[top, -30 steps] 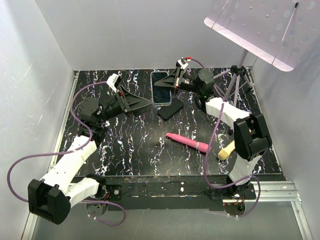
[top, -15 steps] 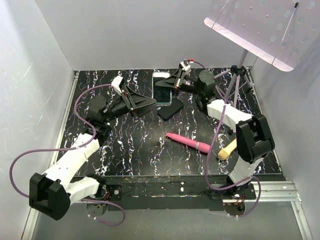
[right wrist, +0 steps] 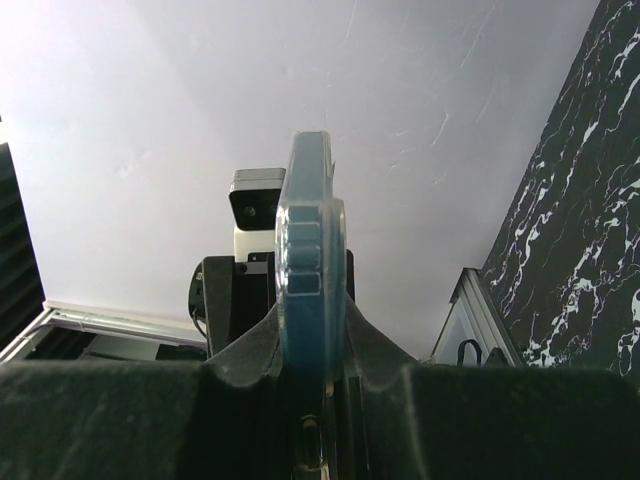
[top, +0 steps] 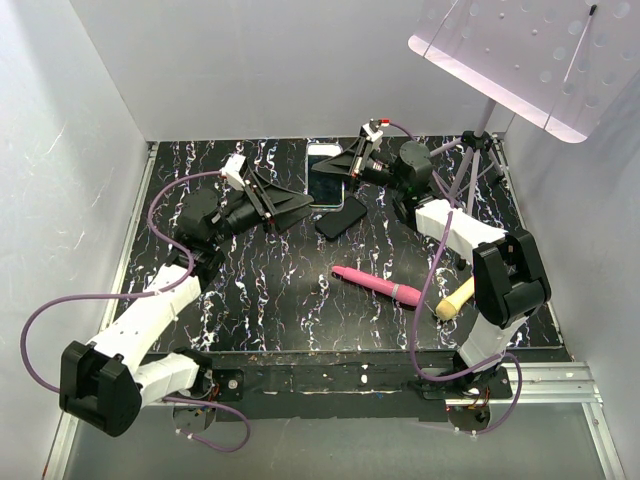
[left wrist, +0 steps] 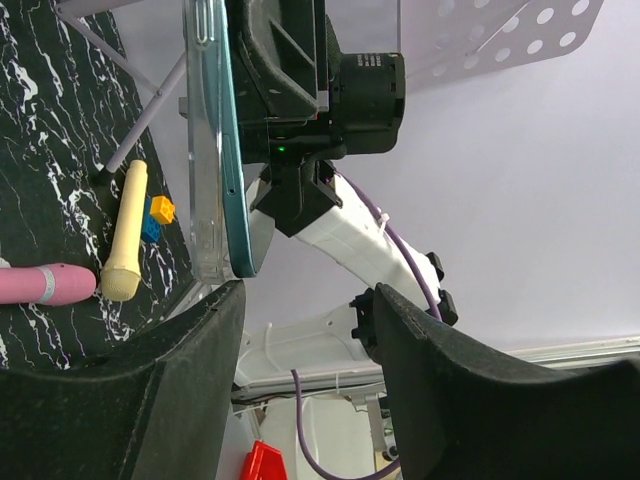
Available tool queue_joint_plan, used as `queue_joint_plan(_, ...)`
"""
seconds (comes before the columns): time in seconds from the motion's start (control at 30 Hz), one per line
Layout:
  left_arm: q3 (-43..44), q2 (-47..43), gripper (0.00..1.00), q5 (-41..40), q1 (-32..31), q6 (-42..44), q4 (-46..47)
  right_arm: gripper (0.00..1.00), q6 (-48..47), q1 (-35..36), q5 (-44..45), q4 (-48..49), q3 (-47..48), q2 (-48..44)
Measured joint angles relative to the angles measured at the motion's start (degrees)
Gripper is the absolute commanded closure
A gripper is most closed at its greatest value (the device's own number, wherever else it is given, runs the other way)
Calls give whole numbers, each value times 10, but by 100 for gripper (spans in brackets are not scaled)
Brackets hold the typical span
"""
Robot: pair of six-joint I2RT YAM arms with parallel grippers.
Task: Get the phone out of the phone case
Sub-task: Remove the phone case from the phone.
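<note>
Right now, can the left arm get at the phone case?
Probably yes: the left gripper is open with the phone case just ahead, nothing between; the right gripper holds it up.

Phone inside phone case at rear centre of table. Left hand on its left, right hand on its right. Second phone just in front, rod nearer still.

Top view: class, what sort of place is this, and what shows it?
Probably a robot test booth: white walls enclose a marbled table, with a left arm and right arm bolted at its near edge.
</note>
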Motion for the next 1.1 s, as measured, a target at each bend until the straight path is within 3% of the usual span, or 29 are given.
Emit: queue_joint_plan(1.1, 35, 43, 41, -10, -2, 4, -49, 99, -63, -1, 24, -7, -9, -8)
